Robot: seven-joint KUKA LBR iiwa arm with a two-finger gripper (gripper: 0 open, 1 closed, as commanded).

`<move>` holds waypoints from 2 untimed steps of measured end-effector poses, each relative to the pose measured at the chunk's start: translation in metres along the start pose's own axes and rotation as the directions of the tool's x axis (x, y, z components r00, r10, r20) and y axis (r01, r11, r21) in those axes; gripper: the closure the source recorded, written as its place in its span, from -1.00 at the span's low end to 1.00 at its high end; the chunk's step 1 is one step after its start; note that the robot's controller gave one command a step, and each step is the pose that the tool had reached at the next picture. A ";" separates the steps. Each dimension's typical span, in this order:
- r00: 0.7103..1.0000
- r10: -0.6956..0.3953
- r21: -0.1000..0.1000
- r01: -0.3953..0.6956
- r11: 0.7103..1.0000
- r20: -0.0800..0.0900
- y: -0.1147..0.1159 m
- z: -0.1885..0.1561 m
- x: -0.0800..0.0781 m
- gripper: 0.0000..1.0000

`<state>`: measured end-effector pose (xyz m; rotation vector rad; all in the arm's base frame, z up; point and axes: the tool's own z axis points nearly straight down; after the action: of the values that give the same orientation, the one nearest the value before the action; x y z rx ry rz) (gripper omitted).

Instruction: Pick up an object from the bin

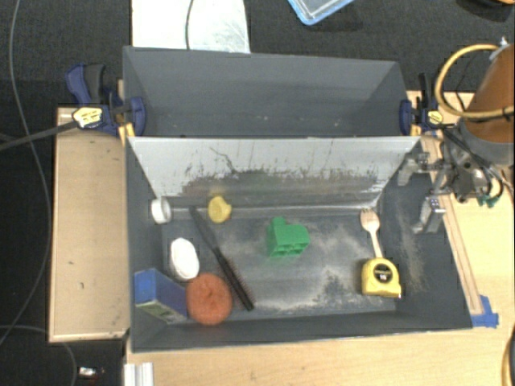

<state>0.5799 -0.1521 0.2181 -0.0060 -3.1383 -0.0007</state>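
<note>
Your fingers [429,213] stand spread with nothing between them. The gripper [420,191] hangs over the bin [265,87] wall at 3 o'clock. Nearest it lies a white spoon [370,222], with a yellow tape measure [380,278] at the spoon's 6 o'clock and a green block [286,239] mid-floor.

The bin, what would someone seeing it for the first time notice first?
Most likely the bright green block mid-floor in the bin, then the yellow tape measure at front right. At front left a rust-orange ball lies beside a blue box; the gripper hangs by the right wall.
</note>
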 end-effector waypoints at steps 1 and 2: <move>1.000 -0.005 0.001 0.004 1.000 0.008 0.001 -0.004 -0.002 -1.00; 0.998 0.055 0.000 -0.055 0.998 0.009 0.045 0.035 0.047 -1.00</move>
<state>0.5333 -0.1069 0.1833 -0.0926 -3.1463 0.0006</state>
